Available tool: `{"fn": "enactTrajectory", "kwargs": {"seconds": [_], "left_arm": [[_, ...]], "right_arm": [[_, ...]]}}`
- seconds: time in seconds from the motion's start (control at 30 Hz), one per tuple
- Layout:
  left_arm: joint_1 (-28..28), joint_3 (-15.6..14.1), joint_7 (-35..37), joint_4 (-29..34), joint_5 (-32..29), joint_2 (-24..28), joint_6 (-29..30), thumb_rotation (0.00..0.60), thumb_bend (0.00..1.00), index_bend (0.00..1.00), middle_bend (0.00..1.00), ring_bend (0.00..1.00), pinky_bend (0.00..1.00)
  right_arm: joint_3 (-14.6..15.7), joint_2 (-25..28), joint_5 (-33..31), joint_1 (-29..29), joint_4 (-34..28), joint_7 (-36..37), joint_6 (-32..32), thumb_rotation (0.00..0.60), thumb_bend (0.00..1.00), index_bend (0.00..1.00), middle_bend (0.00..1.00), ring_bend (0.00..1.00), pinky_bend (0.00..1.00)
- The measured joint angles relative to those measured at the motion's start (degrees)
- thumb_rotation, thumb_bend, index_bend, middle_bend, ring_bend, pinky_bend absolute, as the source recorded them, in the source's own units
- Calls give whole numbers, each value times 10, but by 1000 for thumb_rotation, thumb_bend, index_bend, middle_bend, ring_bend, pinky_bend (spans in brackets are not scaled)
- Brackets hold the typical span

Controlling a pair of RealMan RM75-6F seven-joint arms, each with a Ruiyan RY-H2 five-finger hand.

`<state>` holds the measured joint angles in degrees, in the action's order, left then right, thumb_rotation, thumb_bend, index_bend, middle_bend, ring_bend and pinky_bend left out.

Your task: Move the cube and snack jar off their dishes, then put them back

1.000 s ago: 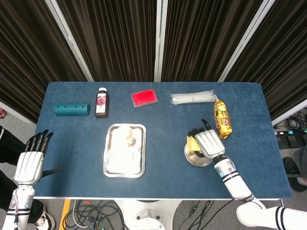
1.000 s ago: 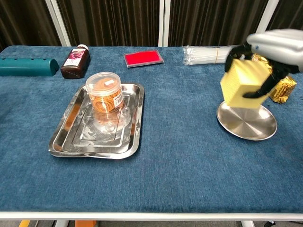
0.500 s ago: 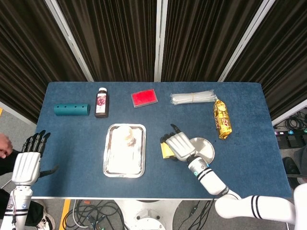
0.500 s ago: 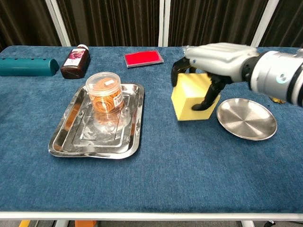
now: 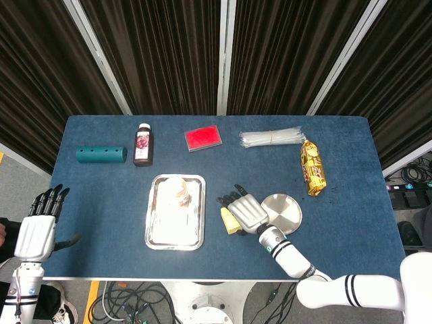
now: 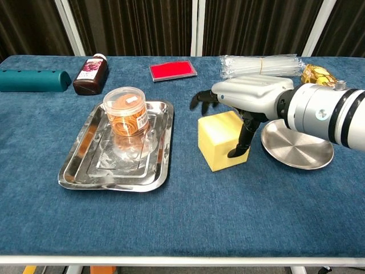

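Observation:
The yellow cube [image 6: 221, 141] [image 5: 229, 220] stands on the blue cloth between the steel tray [image 6: 80, 154] and the round metal dish [image 6: 297, 146] [image 5: 286, 213], which holds nothing. My right hand [image 6: 246, 96] [image 5: 248, 210] hovers over the cube. Its fingers are spread and lifted above the cube's top, and its thumb hangs by the right face. The clear snack jar [image 6: 126, 111] [image 5: 178, 190] stands upright in the tray [image 5: 156, 229]. My left hand [image 5: 35, 228] is open, beyond the table's left edge, and holds nothing.
Along the far edge lie a teal cylinder [image 6: 28, 80], a brown bottle [image 6: 90, 75], a red card [image 6: 173, 70], a bundle of clear straws [image 6: 259, 64] and a gold snack packet [image 6: 319, 74].
My right hand carried the cube from above the round dish leftward and set it on the cloth beside the tray. Its fingers have lifted off the cube. The left hand barely moved.

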<state>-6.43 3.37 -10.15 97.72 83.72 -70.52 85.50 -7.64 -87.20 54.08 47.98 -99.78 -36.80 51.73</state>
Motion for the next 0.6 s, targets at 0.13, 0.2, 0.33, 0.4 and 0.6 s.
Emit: {"fn": "enactTrajectory", "kwargs": {"seconds": [0.13,0.2,0.33,0.4,0.6], "left_arm": [[-1,1,1,-1,-1,0,-2,600,0,42,0,0,82],[-4,3,2,-1,-1,0,-4,600,0,42,0,0,82],[-14,7,8,-1,-1,3,-19,600,0,42,0,0,82],[-25,11,17,-1,-1,5,-36,600,0,42,0,0,82],[-85,29,37,-3,5,1,-104,600,0,42,0,0,82]], "right_arm": [[1,16,12,-2,-11,20,4,600,0,0,0,0,0],[0,24,18,-5,-18,26,12,600,0,0,0,0,0],[-4,64,46,-28,-46,51,54,600,0,0,0,0,0],[-4,90,58,-46,-61,59,82,600,0,0,0,0,0],[8,197,96,-139,-108,116,193,600,0,0,0,0,0]]}}
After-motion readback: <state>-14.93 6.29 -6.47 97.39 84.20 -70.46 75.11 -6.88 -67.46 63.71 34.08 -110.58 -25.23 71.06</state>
